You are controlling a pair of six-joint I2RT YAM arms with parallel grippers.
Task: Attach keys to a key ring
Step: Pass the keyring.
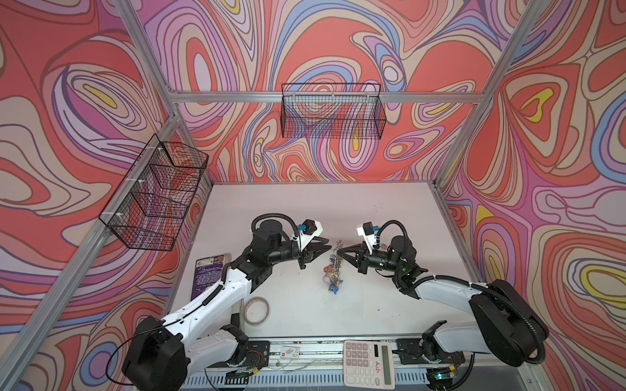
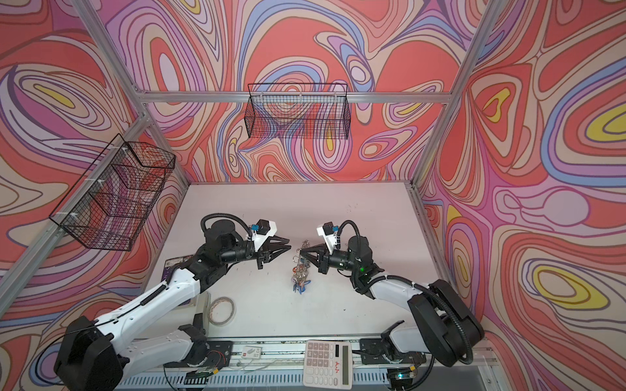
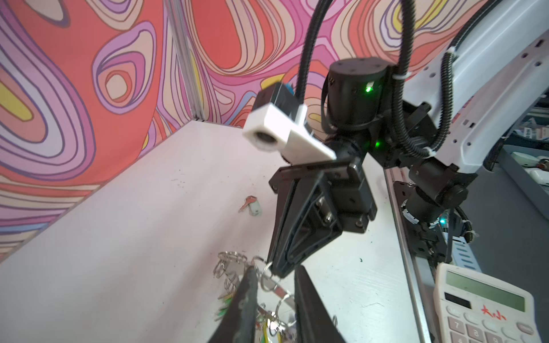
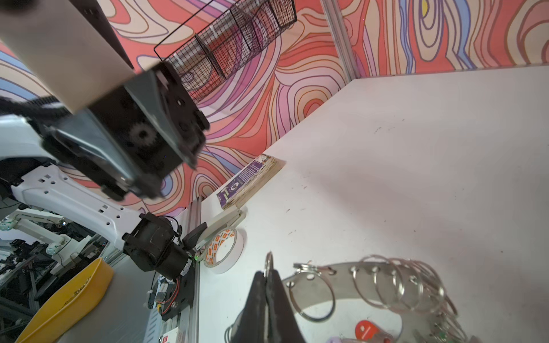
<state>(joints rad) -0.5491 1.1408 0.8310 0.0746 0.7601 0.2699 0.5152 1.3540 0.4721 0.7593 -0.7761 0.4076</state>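
REMOTE CELL: My right gripper (image 1: pixel 339 251) has its jaws pressed together on a small split ring (image 4: pixel 269 262). It sits at the rim of the key ring (image 4: pixel 341 285), a flat silver plate fringed with more split rings, seen close in the right wrist view. In both top views the ring and its bunch of keys (image 1: pixel 333 282), with coloured tags, hang over the middle of the white surface (image 1: pixel 288 203), between my two arms. The ring is lifted clear of the surface. My left gripper (image 1: pixel 329 245) hovers just beside the bunch, facing the right one, its jaws apart and holding nothing. In the left wrist view, one loose key (image 3: pixel 251 205) with a pale tag lies alone on the surface beyond the right gripper. A roll of tape (image 1: pixel 256 310) and a purple book (image 1: pixel 208 272) lie near my left arm. A calculator (image 1: pixel 368 364) rests on the front rail.
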